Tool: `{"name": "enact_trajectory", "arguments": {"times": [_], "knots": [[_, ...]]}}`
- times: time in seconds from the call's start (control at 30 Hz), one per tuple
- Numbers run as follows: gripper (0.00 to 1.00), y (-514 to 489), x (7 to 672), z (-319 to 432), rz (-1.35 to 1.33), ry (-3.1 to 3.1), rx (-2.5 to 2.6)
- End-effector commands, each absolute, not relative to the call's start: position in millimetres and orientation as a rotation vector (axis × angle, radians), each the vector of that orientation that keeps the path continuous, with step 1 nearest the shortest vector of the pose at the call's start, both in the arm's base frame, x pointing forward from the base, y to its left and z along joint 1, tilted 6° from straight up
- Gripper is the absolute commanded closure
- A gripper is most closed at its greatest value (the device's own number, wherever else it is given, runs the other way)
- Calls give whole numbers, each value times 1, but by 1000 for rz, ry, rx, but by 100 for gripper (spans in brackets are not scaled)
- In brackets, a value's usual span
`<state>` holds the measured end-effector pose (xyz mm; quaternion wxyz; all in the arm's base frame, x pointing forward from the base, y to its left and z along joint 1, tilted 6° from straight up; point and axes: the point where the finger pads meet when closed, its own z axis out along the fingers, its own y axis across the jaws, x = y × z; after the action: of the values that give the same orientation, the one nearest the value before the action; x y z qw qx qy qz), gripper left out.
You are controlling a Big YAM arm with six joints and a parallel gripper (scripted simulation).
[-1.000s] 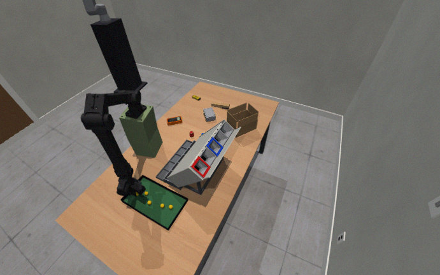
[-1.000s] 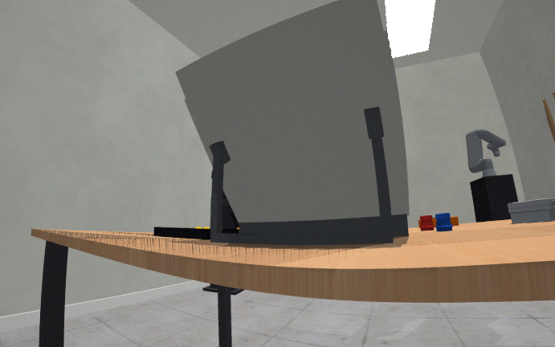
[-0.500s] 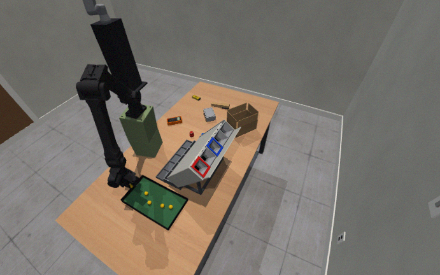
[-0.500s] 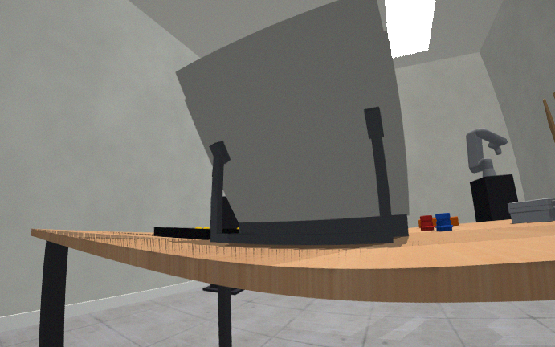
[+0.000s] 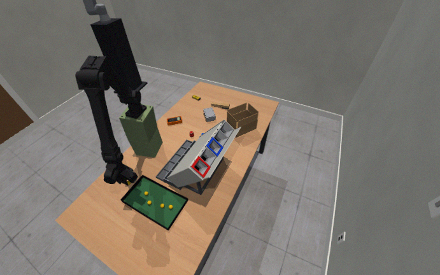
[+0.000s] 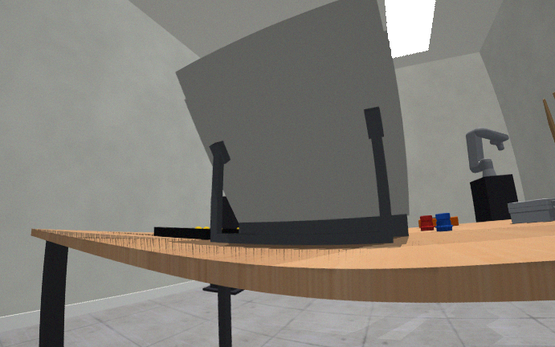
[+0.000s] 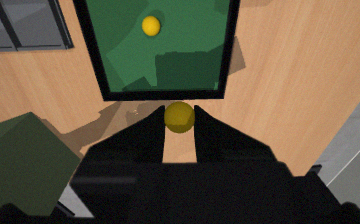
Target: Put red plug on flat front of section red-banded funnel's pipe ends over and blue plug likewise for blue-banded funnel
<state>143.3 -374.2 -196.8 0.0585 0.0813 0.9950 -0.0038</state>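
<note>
My gripper (image 7: 179, 111) (image 5: 128, 181) is shut on a yellow marble (image 7: 179, 117). It holds the marble above the table just outside the near rim of the green marble tray (image 5: 166, 220) (image 7: 126, 60). Several more yellow marbles (image 5: 149, 202) (image 7: 151, 25) lie in the tray. The grey covered funnel box (image 5: 193, 160) (image 6: 296, 129) stands beside the tray, with a red-banded funnel (image 5: 200, 167) and a blue-banded funnel (image 5: 214, 147) on top. The red plug (image 5: 191, 133) (image 6: 426, 222) and the blue plug (image 6: 443, 222) stand on the table behind the box.
A green block (image 5: 141, 131) (image 7: 16, 165) carries the arm's base next to the tray. An orange device (image 5: 174, 119), a grey case (image 5: 209, 114) (image 6: 536, 210), a cardboard box (image 5: 242, 118) and small yellow and tan items lie at the far end of the table.
</note>
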Motion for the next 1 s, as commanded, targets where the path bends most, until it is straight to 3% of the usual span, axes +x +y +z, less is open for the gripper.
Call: {"name": "enact_trajectory", "arguments": {"times": [0.0,0.97], "knots": [[100,-375,140,-202,-19,3010,254],[100,-376,141,-201,-7,3014,248]]}}
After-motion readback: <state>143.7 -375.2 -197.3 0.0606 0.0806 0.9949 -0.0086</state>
